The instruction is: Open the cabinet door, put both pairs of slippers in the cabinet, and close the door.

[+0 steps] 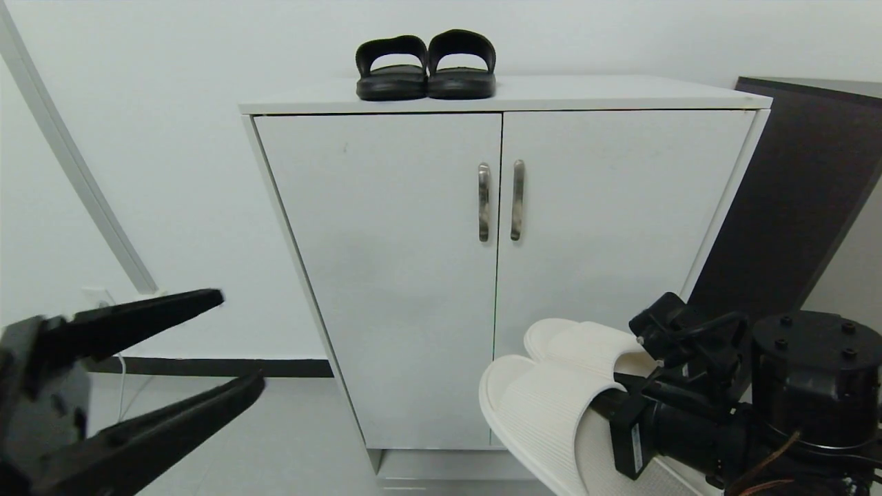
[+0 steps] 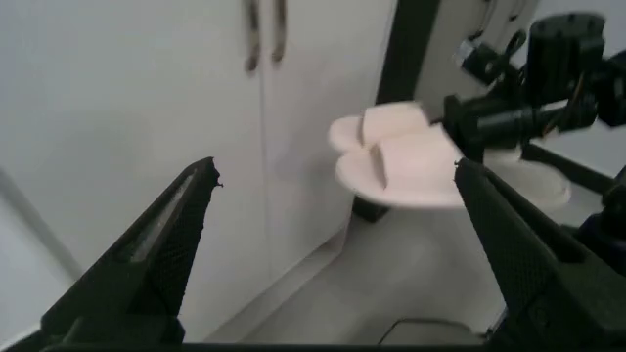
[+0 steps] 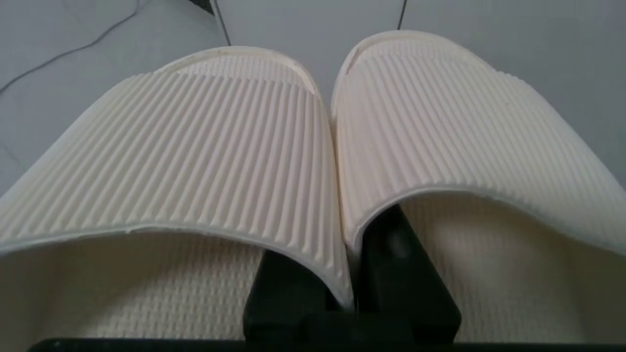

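The white cabinet [image 1: 386,275] stands before me with both doors shut, and its two metal handles [image 1: 484,202] meet at the middle. A black pair of slippers [image 1: 426,67] sits on its top. My right gripper [image 1: 623,396] is low in front of the right door, shut on the white pair of slippers [image 1: 544,393], toes toward the cabinet. In the right wrist view its fingers [image 3: 391,274] pinch the two white slippers [image 3: 225,147] together by their inner straps. My left gripper [image 1: 241,339] hangs open and holds nothing, left of the cabinet; in its own view it [image 2: 337,174] faces the white slippers [image 2: 391,161].
A dark brown panel [image 1: 806,200] stands right of the cabinet. A white wall with a black skirting strip [image 1: 207,367], a socket [image 1: 96,296] and a thin cable lies to the left. Open grey floor [image 1: 296,441] spreads in front.
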You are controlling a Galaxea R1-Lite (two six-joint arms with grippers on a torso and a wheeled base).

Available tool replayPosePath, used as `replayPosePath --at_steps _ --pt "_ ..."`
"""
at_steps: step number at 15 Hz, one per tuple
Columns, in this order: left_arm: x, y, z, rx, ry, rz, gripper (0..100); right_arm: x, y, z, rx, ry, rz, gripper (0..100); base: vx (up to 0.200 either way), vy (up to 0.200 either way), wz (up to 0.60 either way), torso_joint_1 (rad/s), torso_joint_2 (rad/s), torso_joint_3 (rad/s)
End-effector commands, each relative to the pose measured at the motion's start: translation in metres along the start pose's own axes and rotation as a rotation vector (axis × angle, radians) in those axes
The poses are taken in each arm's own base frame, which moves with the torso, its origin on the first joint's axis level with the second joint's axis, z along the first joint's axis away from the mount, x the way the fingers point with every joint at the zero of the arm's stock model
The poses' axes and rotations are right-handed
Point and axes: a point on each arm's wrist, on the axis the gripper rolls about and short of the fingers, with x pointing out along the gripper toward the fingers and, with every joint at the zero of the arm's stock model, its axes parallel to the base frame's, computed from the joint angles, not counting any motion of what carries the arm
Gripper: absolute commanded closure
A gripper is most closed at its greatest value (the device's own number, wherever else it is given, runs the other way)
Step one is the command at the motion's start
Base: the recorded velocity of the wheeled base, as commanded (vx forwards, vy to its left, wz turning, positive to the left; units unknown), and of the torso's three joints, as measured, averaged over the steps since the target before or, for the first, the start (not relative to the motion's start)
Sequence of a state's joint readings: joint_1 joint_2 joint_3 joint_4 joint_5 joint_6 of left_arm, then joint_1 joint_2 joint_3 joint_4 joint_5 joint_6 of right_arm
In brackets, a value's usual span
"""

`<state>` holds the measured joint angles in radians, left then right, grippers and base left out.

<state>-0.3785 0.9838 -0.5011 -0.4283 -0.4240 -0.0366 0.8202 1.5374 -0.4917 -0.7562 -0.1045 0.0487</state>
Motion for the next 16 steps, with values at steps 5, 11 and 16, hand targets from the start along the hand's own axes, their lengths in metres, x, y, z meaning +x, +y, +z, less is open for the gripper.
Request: replayPosePath --at_steps 5,11,16 --pt "0.142 -0.030 0.020 -0.054 0.028 -0.200 0 0.005 0.000 -0.004 0.000 0.020 0.001 100 0.000 0.000 0.00 0.000 0.00 0.000" --pt "0.217 -0.033 0.037 -0.151 0.013 -0.340 0 0.007 0.000 -0.006 0.001 0.031 -0.005 100 0.000 0.000 0.00 0.000 0.00 0.000" --pt "0.224 -0.024 0.053 -0.251 0.023 -0.440 0 0.007 -0.001 -0.006 0.004 0.029 -0.007 100 0.000 0.000 0.00 0.000 0.00 0.000"
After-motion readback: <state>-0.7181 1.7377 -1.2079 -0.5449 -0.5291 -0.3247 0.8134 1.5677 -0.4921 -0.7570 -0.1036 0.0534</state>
